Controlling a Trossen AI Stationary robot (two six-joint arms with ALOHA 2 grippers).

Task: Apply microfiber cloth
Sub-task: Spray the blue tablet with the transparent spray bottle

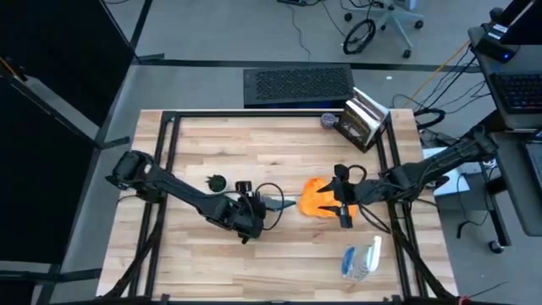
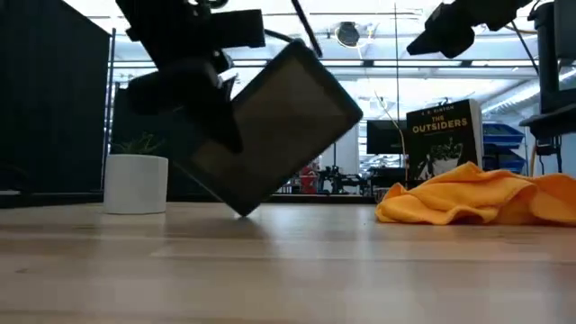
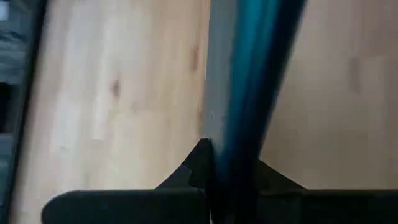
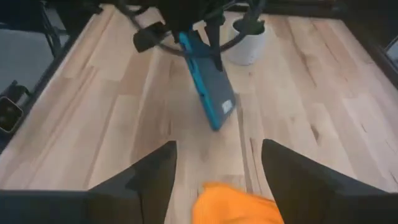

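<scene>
Gripping the tablet (image 2: 270, 126) in my left jaws (image 1: 254, 207), one corner on the counter (image 1: 279, 263) — right jaws (image 4: 217, 168) released above the microfiber cloth (image 1: 320, 200).

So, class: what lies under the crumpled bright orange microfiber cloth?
The bright orange microfiber cloth rests directly on the pale wooden table. Only bare wood shows around its edges; whatever its folds cover is hidden. The open right gripper hovers above.

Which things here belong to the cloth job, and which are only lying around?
Job:
microfiber cloth, below the open right claw
tablet, tilted, one corner on the table, held by the left claw

Lying about:
spray bottle
book
white plant pot
</scene>
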